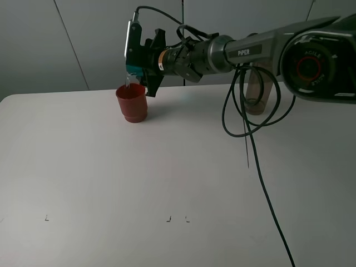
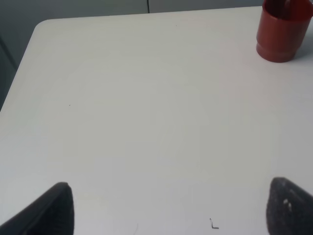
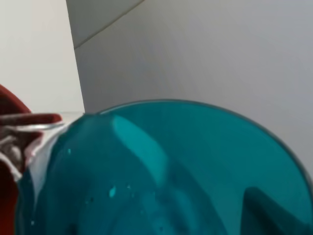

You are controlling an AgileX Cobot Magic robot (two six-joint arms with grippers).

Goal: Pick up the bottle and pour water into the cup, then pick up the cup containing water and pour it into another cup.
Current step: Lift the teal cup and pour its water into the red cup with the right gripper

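Note:
My right gripper [image 1: 140, 71] reaches across to the left and is shut on the teal-blue cup [image 1: 133, 69], holding it tipped on its side just above the red cup [image 1: 132, 103]. A thin stream of water [image 1: 128, 82] falls from its rim into the red cup. The right wrist view is filled by the teal cup [image 3: 161, 171], with the red cup's rim [image 3: 7, 161] at its lip. The smoky bottle [image 1: 257, 94] stands upright at the back right, partly behind the arm. My left gripper [image 2: 171, 210] is open and empty over bare table, the red cup [image 2: 282, 32] far from it.
The right arm's black cables [image 1: 245, 125] loop down over the white table [image 1: 111, 183] right of centre. Small black marks [image 1: 168, 219] lie near the table's front. A grey wall stands behind the table's back edge.

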